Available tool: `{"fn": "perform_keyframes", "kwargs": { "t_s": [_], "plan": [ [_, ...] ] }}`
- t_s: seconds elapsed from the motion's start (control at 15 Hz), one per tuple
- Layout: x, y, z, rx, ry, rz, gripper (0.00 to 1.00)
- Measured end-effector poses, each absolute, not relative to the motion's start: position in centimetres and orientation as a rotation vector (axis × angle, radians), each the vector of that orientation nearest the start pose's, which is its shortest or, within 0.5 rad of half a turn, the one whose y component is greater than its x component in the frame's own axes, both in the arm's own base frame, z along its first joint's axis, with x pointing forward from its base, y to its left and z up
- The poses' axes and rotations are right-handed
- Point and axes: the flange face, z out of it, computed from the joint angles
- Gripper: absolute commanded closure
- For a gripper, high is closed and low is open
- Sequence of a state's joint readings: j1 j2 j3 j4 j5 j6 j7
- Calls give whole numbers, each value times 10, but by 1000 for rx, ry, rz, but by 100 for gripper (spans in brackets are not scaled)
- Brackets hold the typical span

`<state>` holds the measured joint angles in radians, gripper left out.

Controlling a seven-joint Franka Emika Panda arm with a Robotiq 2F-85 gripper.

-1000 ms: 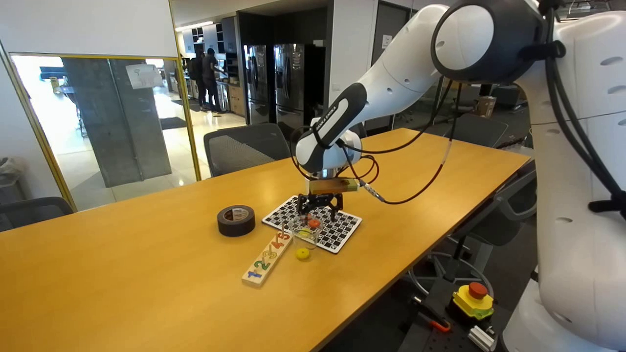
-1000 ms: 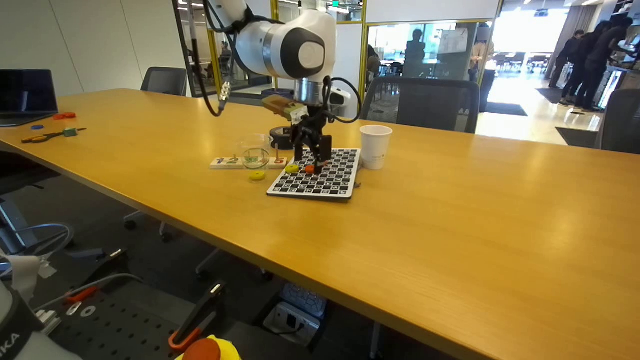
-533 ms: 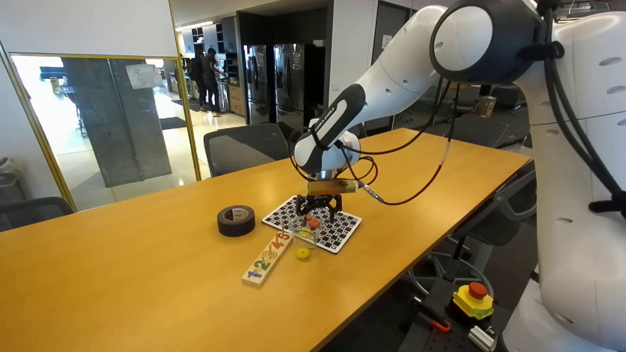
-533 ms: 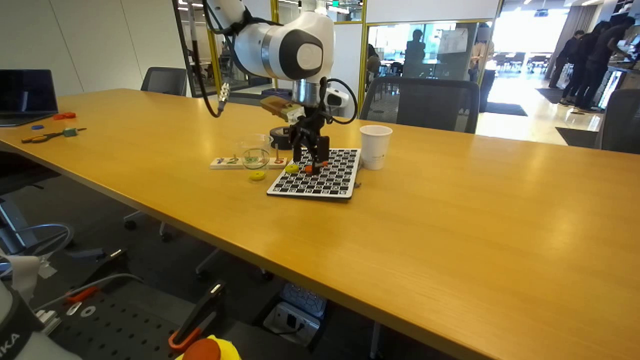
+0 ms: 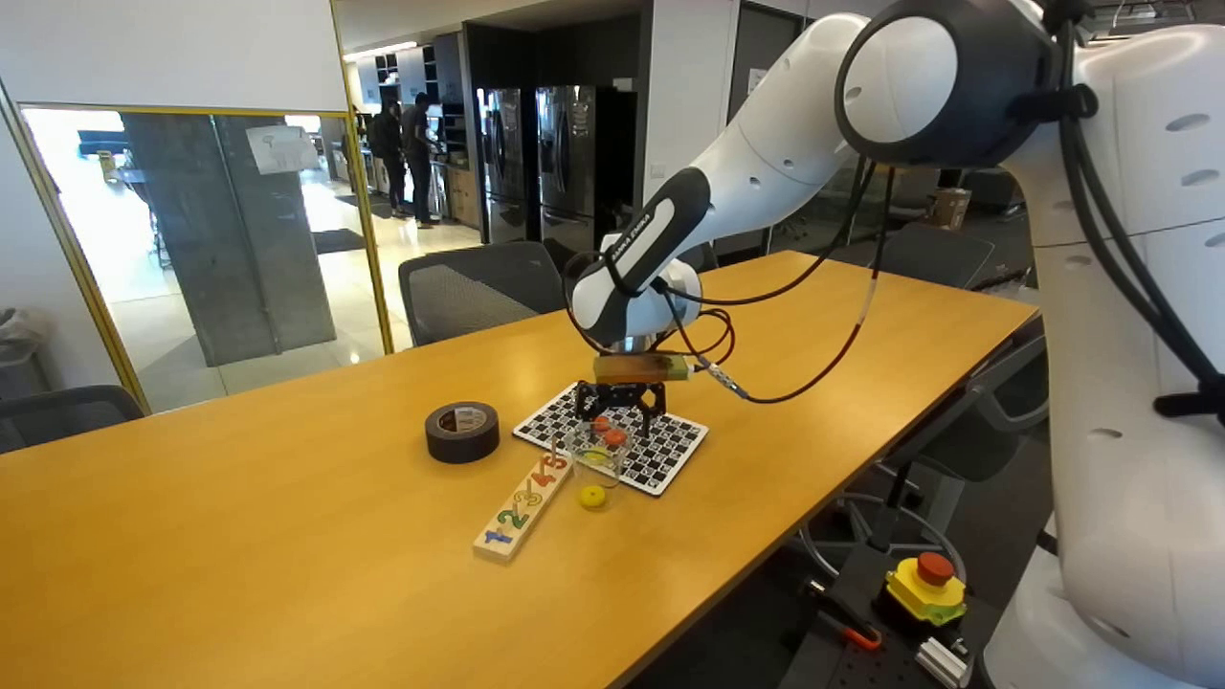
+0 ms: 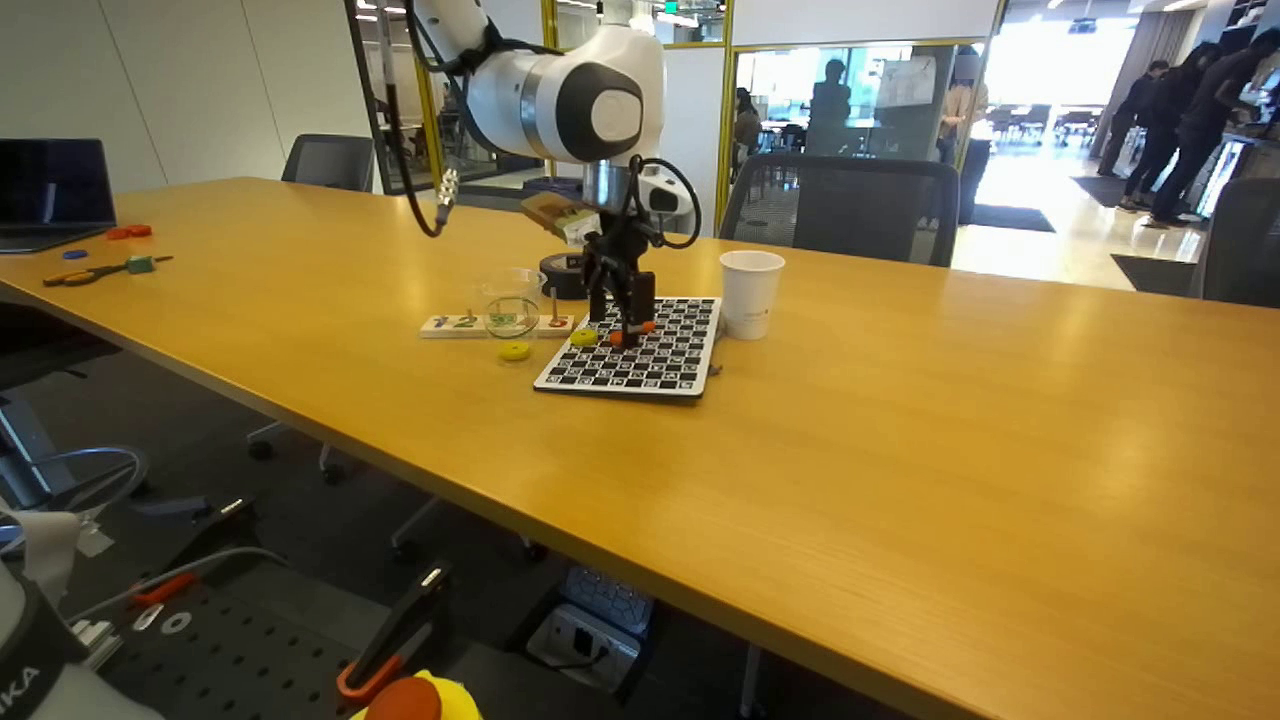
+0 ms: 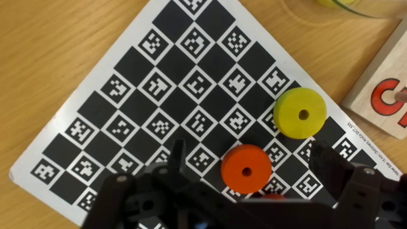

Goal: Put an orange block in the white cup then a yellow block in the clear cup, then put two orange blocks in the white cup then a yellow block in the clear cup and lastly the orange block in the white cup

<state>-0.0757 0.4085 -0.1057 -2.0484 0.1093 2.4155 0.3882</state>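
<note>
Tool spread wide, holding nothing. Orange block on checkered board, left of yellow block in wrist view. Likely light, stiff, bit slick; pinch its round sides, mid-height.

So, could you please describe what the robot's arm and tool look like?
The arm is white and rounded, with round, black-rimmed joint caps and FRANKA EMIKA lettering. Black cables are strapped along it; a silvery collar sits at the wrist. The tool is black, with two jointed fingers; a brown, boxy piece is mounted above it.
</note>
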Motion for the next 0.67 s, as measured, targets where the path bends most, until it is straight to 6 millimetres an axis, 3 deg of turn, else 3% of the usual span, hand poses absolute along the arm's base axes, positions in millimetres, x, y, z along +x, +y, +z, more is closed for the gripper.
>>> {"fn": "perform_keyframes", "kwargs": {
  "t_s": [0.67],
  "plan": [
    [583,-111,230,-2940,1103,40,0]
  ]
}}
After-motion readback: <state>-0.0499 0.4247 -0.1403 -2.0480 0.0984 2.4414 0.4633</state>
